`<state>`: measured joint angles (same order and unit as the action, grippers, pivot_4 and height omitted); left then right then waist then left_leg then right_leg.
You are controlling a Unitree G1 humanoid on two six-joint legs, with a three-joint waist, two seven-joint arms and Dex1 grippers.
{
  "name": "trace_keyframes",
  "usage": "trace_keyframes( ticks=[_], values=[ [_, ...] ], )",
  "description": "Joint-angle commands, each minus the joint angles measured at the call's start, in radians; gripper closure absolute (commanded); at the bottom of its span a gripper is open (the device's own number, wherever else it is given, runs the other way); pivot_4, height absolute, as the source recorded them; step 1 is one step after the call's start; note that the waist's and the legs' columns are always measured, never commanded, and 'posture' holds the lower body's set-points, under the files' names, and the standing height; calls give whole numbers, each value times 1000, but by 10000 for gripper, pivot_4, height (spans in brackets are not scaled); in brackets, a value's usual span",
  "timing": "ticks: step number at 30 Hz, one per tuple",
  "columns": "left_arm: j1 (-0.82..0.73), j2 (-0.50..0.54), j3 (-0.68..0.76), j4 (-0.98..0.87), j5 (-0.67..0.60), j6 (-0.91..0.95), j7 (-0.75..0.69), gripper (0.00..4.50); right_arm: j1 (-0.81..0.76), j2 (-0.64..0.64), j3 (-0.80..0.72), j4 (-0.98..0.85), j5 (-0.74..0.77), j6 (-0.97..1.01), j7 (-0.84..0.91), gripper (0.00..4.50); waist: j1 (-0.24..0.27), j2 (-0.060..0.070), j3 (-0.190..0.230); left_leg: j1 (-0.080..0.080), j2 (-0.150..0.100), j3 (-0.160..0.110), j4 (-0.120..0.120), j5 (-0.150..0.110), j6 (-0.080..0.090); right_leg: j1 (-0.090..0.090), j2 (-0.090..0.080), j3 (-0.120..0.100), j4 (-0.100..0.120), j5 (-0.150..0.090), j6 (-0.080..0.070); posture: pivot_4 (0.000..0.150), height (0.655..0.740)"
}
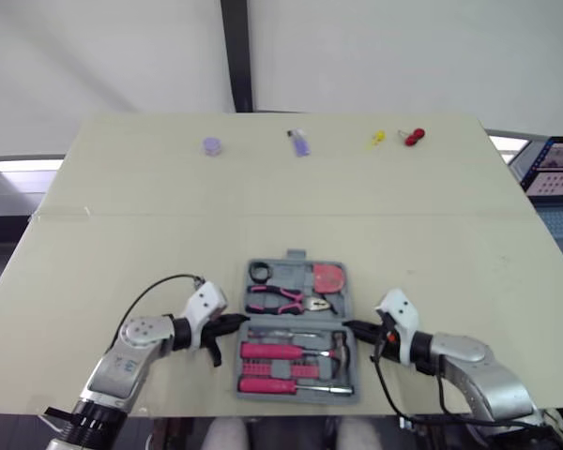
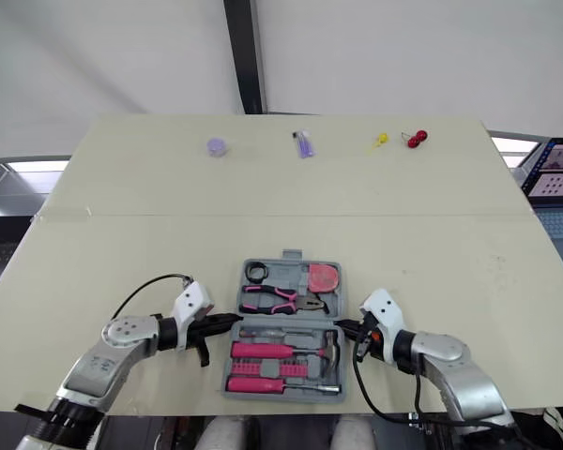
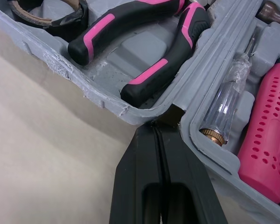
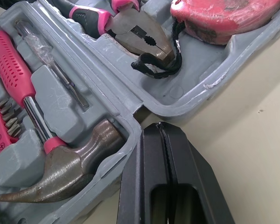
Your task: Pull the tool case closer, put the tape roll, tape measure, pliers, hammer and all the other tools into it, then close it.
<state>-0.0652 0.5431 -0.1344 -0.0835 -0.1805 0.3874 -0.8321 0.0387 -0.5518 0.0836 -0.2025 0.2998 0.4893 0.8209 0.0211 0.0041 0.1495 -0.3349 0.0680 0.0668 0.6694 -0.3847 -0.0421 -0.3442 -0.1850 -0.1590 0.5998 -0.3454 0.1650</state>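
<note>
Left gripper (image 3: 164, 122) fingers pressed together, tip touching tool case (image 4: 186, 109) hinge just ahead. Right gripper (image 4: 159, 127) likewise closed, at opposite hinge. Case held open between both, tools seated. Risk: tips slipped off hinge, case shoved askew, pliers (image 3: 144, 46) jolted loose.

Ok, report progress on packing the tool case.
Done: tool case sits near, open, holding tape roll, pliers, tape measure, hammer and screwdrivers. In hand: left gripper and right gripper, jaws shut, at its hinge ends. Left: close it.
</note>
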Motion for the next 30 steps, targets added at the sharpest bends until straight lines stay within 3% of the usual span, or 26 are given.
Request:
trace_keyframes(
  ticks=[1,30],
  values=[
    [57,29,-24,-56,-20,29,-41,45000,35,-11,29,-40,18,11,31,44849,0,0,0,0,0,0,0,0,0,0,0,0,0,0,0,1500,7400],
    [52,38,23,-45,-36,22,-6,45000,44,-32,-30,-46,34,16,1,44849,4,0,0,0,0,0,1,0,0,1,0,0,0,0,0,1500,7400]
  ],
)
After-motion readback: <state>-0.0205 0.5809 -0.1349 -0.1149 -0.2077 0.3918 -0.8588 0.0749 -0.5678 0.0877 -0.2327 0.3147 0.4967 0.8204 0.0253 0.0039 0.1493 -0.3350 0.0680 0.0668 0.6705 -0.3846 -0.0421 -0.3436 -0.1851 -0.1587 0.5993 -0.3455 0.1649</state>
